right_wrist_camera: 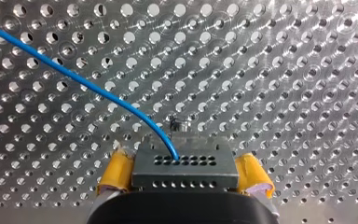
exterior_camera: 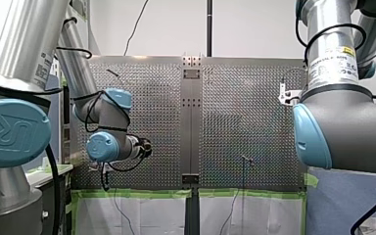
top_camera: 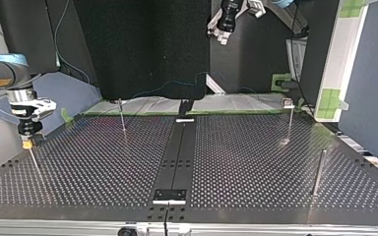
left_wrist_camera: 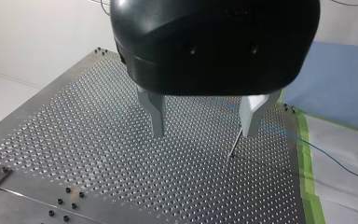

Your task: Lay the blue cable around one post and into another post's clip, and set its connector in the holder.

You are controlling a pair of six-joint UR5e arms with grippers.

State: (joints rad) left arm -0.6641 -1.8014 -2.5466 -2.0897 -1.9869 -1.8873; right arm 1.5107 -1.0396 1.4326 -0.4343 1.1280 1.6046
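Starting with the front view, my left arm (exterior_camera: 108,142) hangs over the left half of the perforated table (exterior_camera: 152,98) and a thin post (exterior_camera: 246,159) stands on the right half, though no cable can be read there; in the top view my right gripper (top_camera: 27,142) sits low at the left, just above a slim rod (top_camera: 33,160), so a careless descent could strike or bend that rod; my left gripper (top_camera: 220,35) hangs high, well apart from the clip post (top_camera: 289,120), the plain post (top_camera: 318,172) and the bracket (top_camera: 169,195) on the central rail, probably the holder, so it is too far off to steady anything; in the left wrist view its metal fingers (left_wrist_camera: 156,114) are spread with nothing between them, and the blue cable (left_wrist_camera: 284,134) lies slack on the table beyond the thin post; that slack could catch the wrong post when dragged; in the right wrist view the yellow pads (right_wrist_camera: 114,172) pinch the grey connector (right_wrist_camera: 185,168) by its sides, the cable leaving its face in a free arc; I judge that tension on the cable could twist the connector in that grip, or pull the cable short of the clip.
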